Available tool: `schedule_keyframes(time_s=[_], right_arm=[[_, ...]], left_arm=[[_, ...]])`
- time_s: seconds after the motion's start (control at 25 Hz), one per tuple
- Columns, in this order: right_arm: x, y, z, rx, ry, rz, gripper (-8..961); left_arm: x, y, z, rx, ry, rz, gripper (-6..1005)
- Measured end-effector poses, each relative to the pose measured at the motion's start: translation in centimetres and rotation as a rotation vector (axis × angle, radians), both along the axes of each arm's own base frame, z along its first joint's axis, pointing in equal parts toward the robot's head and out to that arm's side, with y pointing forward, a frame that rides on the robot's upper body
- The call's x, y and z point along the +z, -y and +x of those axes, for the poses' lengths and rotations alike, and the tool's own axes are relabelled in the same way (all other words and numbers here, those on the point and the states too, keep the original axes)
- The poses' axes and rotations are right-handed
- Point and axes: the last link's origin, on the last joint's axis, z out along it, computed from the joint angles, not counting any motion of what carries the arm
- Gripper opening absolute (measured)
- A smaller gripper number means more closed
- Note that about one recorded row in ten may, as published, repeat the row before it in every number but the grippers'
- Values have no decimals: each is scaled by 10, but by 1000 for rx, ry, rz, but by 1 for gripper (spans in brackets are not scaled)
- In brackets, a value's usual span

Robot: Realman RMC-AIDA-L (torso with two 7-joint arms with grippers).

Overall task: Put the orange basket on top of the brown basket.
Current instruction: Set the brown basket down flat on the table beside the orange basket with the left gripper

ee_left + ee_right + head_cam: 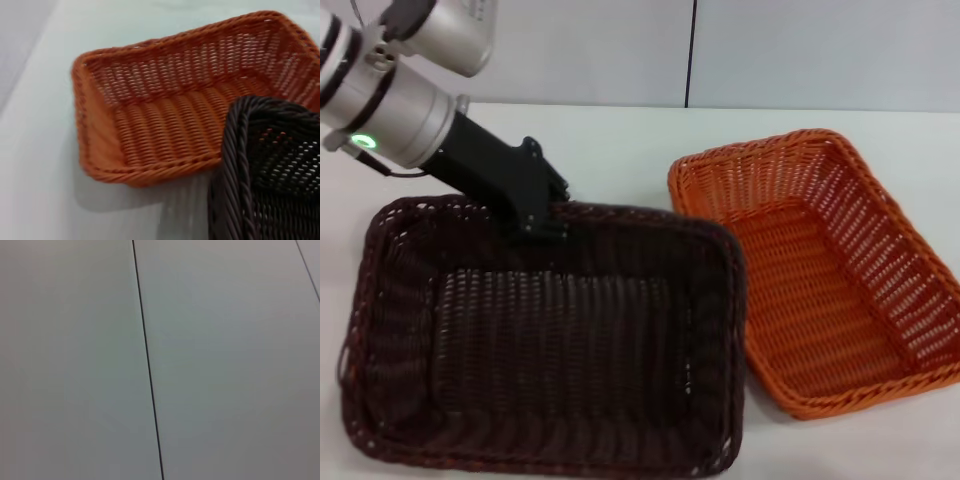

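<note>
The brown basket (725, 300) fills the near left of the head view, and its right edge overlaps the left side of the orange basket (820, 290). My left gripper (542, 222) reaches down from the upper left and is shut on the brown basket's far rim. In the left wrist view a corner of the brown basket (240, 150) hangs over the near edge of the empty orange basket (165, 120). My right gripper is out of view.
Both baskets are on a white table (620, 140) with a pale panelled wall (770, 50) behind it. The right wrist view shows only the wall panel (225, 360) with a dark seam.
</note>
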Motion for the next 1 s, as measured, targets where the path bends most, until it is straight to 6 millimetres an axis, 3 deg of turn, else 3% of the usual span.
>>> schedule_keyframes(time_s=[0.16, 0.28, 0.52, 1.0], right_arm=[[-1, -1, -1, 4, 5, -4, 793], [0, 0, -2, 11, 8, 1, 792], [1, 1, -4, 19, 11, 6, 792], [1, 2, -4, 21, 13, 7, 794]], left_arm=[[-7, -10, 2, -9, 15, 71, 279], [-10, -19, -9, 6, 25, 174, 285], [-15, -13, -16, 8, 28, 157, 296], [-17, -8, -8, -16, 24, 150, 318]])
